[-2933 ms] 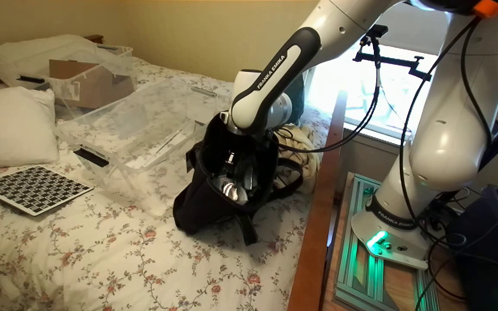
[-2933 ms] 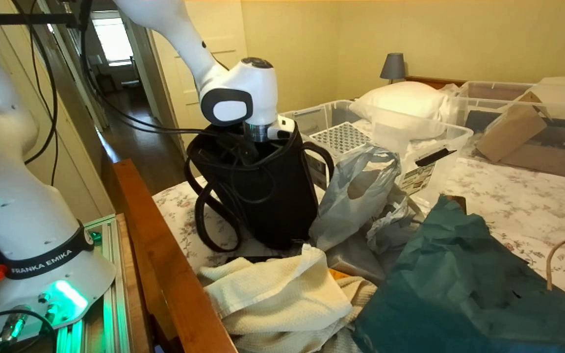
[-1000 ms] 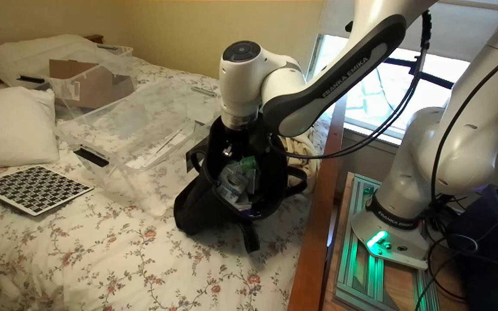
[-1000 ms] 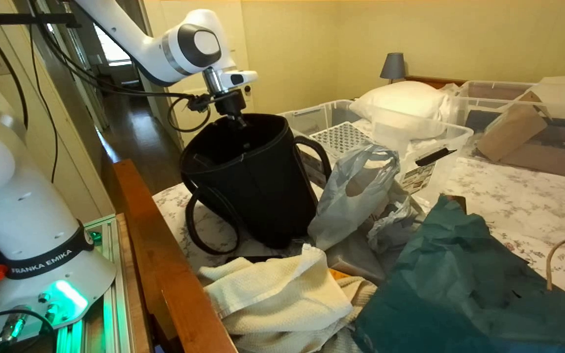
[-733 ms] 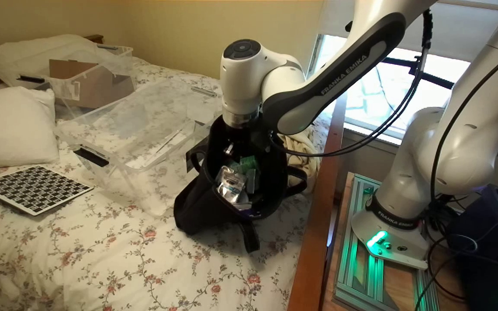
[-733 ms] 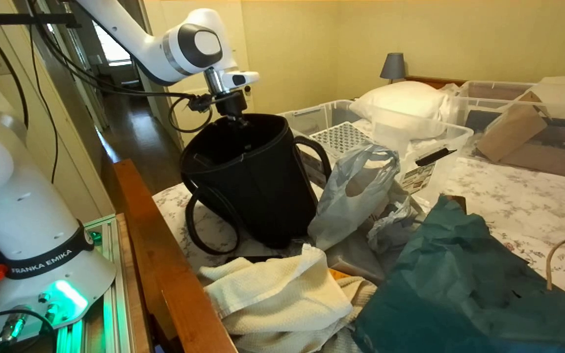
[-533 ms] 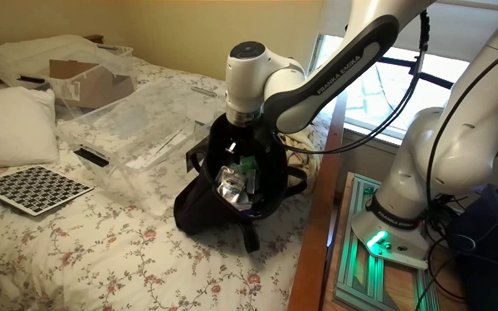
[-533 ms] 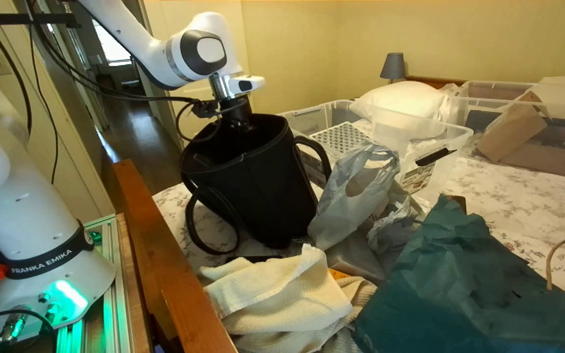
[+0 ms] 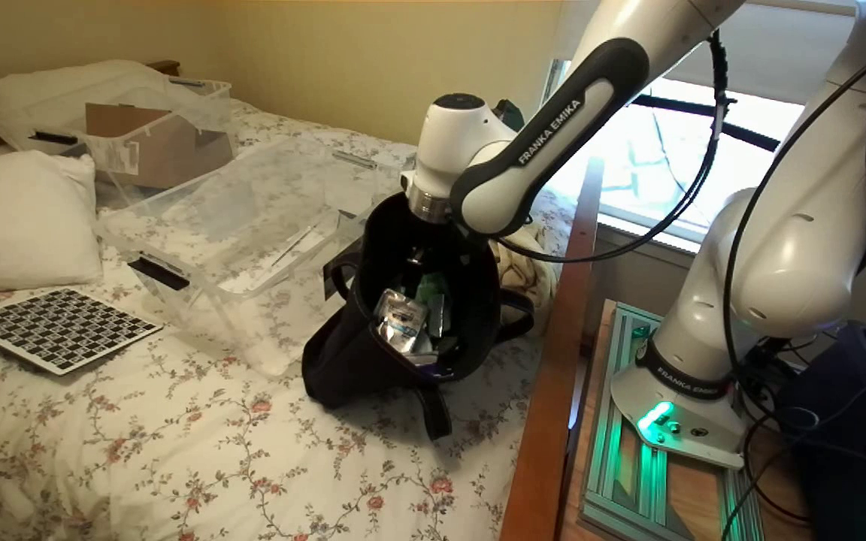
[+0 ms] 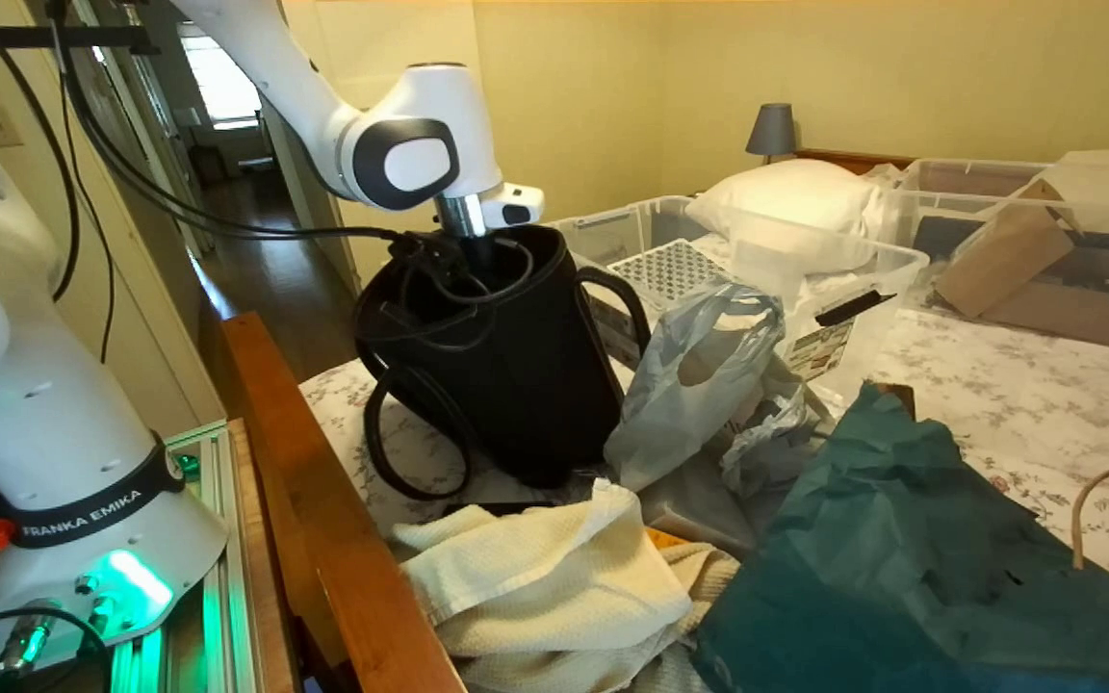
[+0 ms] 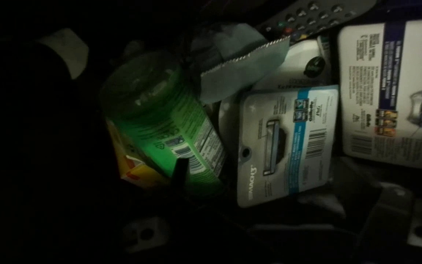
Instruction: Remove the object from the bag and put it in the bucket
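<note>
Robotiq gripper (image 11: 286, 179) hangs inside the black bag (image 10: 526, 404), its fingers apart and, so far as the dim wrist view shows, clamped on nothing, probably spread so as to straddle one item. The task's object lies somewhere in that bag; which one is meant cannot be told. Near the fingers, a Mach3 pack (image 11: 286, 146) lies beside a tilted green container (image 11: 169, 128), likely jumbled because loose things settle low. Set on the bed (image 9: 252, 451), the bag leans toward the robot, mouth wide, which should ease the way in. A clear bin (image 9: 275, 308) nearby presumably serves as the bucket.
</note>
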Controlling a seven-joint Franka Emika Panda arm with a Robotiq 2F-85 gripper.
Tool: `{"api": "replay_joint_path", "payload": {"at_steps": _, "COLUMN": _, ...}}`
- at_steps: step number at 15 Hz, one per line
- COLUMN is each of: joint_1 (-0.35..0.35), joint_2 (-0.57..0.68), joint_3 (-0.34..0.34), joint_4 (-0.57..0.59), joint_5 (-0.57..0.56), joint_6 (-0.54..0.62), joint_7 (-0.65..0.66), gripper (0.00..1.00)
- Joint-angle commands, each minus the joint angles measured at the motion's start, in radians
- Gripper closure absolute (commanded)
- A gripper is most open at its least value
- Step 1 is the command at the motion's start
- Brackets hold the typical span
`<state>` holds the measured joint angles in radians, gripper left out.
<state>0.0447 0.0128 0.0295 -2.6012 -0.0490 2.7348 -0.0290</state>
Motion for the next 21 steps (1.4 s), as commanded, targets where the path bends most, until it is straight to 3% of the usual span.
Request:
{"api": "replay_joint_path", "payload": {"at_steps": 1, "joint_1": 0.011, "joint_2": 0.041, "joint_3": 0.042, "joint_4": 0.030, "joint_5": 0.236, "joint_6": -0.025, "joint_7": -0.271, "gripper": 0.00}}
{"api": "replay_joint_path", "payload": {"at_steps": 5, "joint_1": -0.031, "joint_2": 0.064, "joint_3": 0.051, "joint_4": 0.078, "joint_5": 0.427, "joint_6": -0.135, "joint_7": -0.566, "gripper": 0.00}}
{"api": "replay_joint_path", "payload": {"at_steps": 9, "joint_1": -0.073, "joint_2": 0.095, "joint_3": 0.022, "joint_4": 0.119, "joint_5": 0.455, "joint_6": -0.227, "joint_7": -0.706, "gripper": 0.00}}
{"api": "replay_joint_path", "payload": {"at_steps": 13, "joint_1": -0.096, "joint_2": 0.156, "joint_3": 0.012, "joint_4": 0.170, "joint_5": 0.438, "joint_6": -0.220, "joint_7": -0.695, "gripper": 0.00}}
{"api": "replay_joint_path", "payload": {"at_steps": 21, "joint_1": -0.092, "joint_2": 0.292, "joint_3": 0.060, "joint_4": 0.275, "joint_5": 0.409, "joint_6": -0.212, "joint_7": -0.581, "gripper": 0.00}}
